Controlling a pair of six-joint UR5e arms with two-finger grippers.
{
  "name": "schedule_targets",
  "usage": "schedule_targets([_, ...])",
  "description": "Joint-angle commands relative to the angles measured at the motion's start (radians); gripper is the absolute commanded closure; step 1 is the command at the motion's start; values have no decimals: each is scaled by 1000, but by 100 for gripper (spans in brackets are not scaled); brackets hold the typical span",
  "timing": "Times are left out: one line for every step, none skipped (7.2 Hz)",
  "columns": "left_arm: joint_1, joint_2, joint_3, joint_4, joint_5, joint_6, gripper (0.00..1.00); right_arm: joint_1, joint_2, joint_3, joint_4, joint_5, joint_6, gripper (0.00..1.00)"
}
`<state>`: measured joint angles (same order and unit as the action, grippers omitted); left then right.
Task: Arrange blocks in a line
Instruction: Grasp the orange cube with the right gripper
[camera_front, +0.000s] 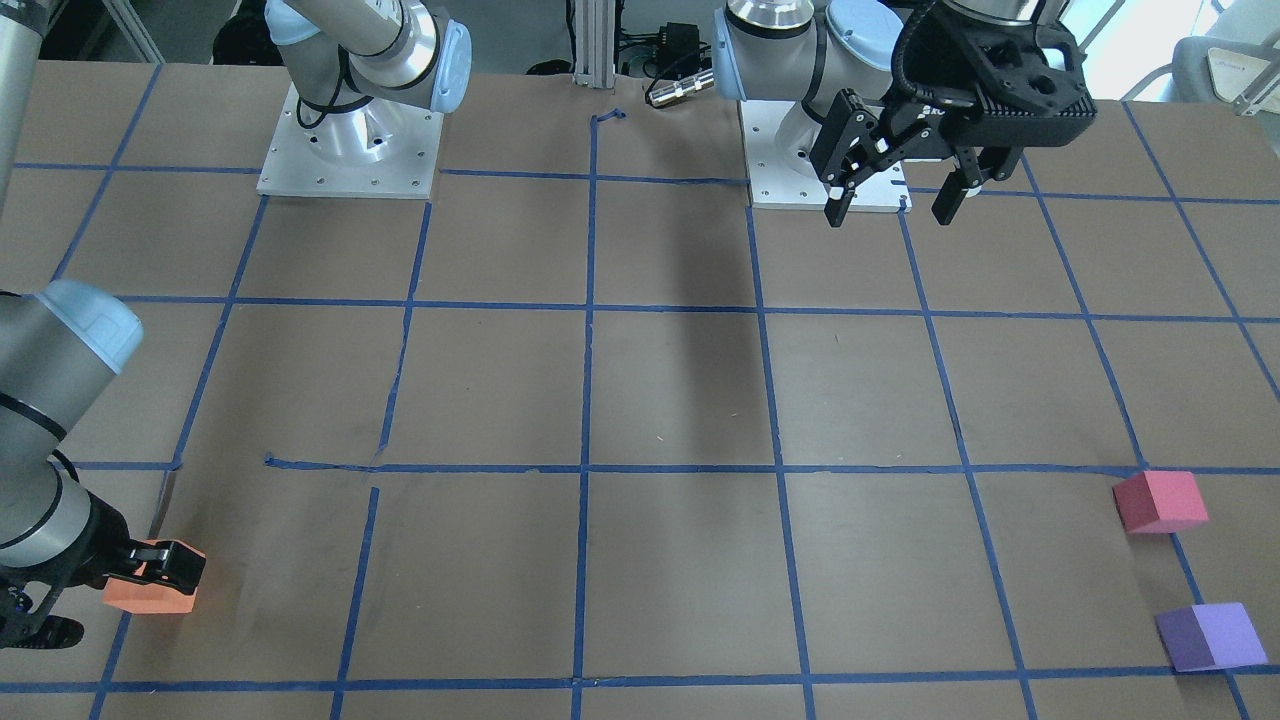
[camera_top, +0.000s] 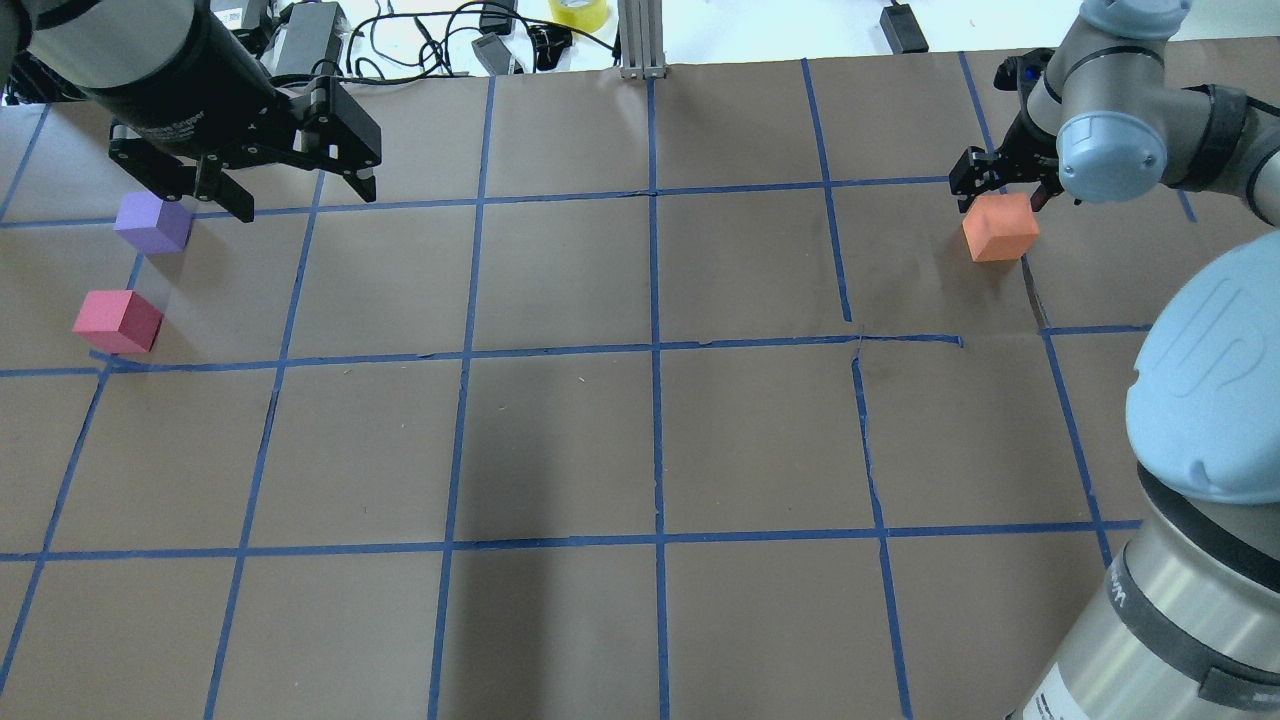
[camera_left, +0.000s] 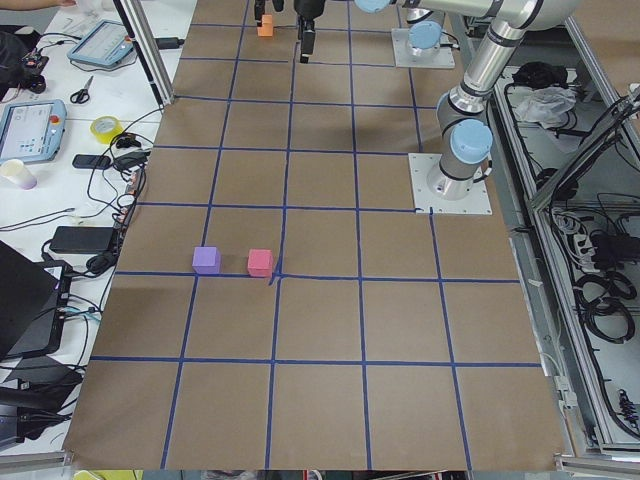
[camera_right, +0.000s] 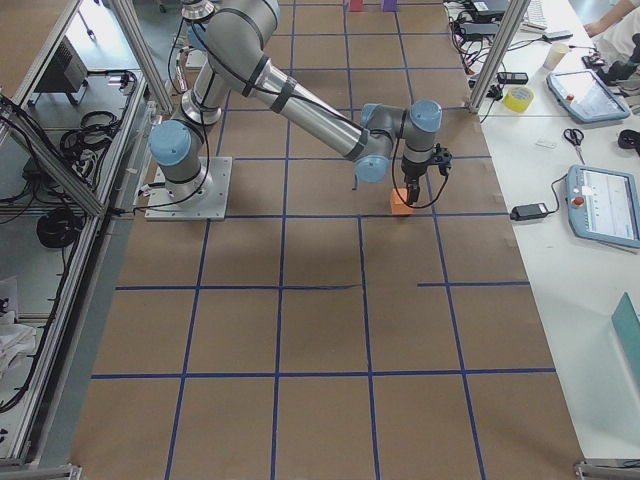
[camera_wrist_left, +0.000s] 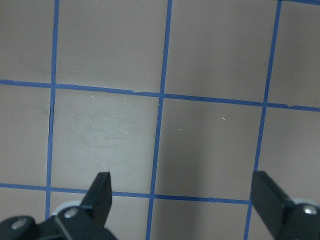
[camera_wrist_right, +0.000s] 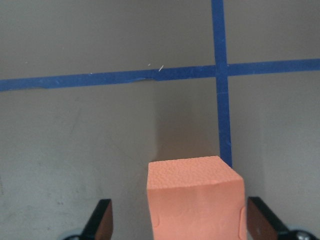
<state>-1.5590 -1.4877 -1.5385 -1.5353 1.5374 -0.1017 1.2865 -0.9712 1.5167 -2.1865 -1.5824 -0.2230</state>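
**Bench** (camera_top: 560, 440): brown paper with a blue tape grid, carrying all three blocks.

**Orange block** (camera_wrist_right: 195, 200): rests on the bench at the far edge on the robot's right, well apart from the other two. It sits just beside a tape crossing.

**Pinkish-red block** (camera_top: 117, 320) and **purple block** (camera_top: 152, 222): near each other on the robot's left, not touching, the purple one farther from the robot's base. This pair likely marks where the line will form, so the orange block is the stray to bring across.

**Right end effector** (camera_wrist_right: 181, 220): lowered around the orange block, spread wide. One finger stands on each side with a clear gap, so nothing is gripped. The straddle suits a pinch on opposite flat faces; the squeeze is not yet made.

**Left end effector** (camera_front: 890, 205): raised above the bench, fingers wide apart, empty. Its wrist view shows only bare grid below, so it seems parked clear of the pair.

**Progress**: early; no line formed.
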Motion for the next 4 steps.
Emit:
schedule_targets([-3,1,-5,3,0,2,0,-16,20,7,-4,-2,-6,1])
schedule_targets([-3,3,-15,4,1,3,0,-18,25,7,-16,5,-9,40])
schedule_targets([-6,4,-17,4,0,-1,0,-18,32,-1,-30,15,-7,55])
schedule_targets([-6,6,-20,6,-3,-4,0,-16,28,3,-26,24,-6,56])
